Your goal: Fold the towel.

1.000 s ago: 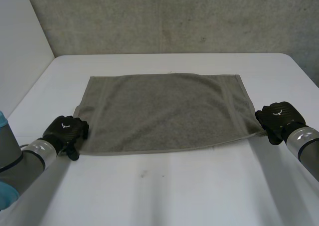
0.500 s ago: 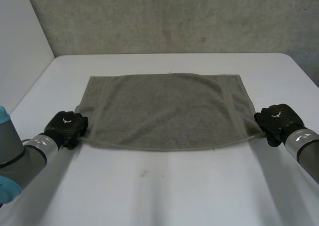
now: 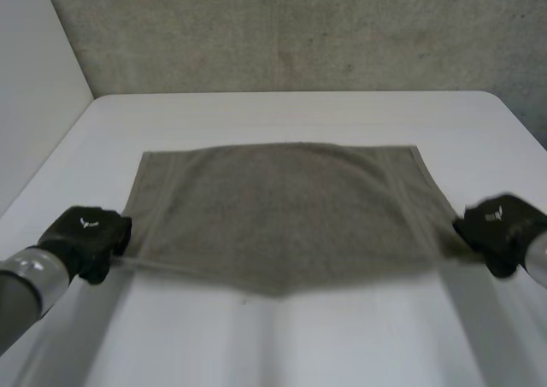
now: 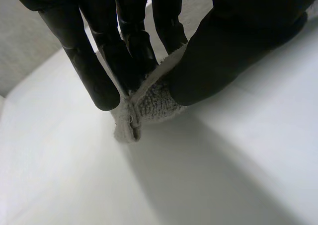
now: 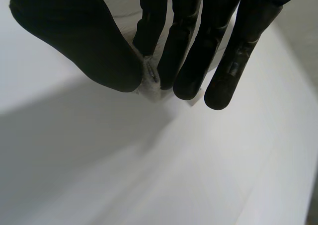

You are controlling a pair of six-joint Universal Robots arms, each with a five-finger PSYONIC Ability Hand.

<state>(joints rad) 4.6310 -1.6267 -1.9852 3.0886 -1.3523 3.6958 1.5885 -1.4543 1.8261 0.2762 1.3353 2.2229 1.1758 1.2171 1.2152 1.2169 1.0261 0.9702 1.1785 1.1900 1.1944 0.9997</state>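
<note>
A grey-brown towel [image 3: 286, 208] hangs stretched between my two hands, its near edge lifted off the white table [image 3: 282, 336] and sagging in the middle. My left hand [image 3: 85, 237] pinches the towel's near left corner [image 4: 134, 120] between thumb and fingers. At the near right corner [image 5: 149, 81], my right hand [image 3: 500, 229] holds the towel in the same thumb-and-finger pinch. The far edge of the towel [image 3: 282, 148] still rests on the table.
A grey wall [image 3: 282, 28] runs behind the table's far edge, and a pale wall [image 3: 34, 88] stands at the left. Bare table lies in front of the towel and beyond it.
Both hands have drawn toward the near side and apart, lifting the towel's near edge. The left hand has closed on its corner, and the whole towel has slid nearer.
</note>
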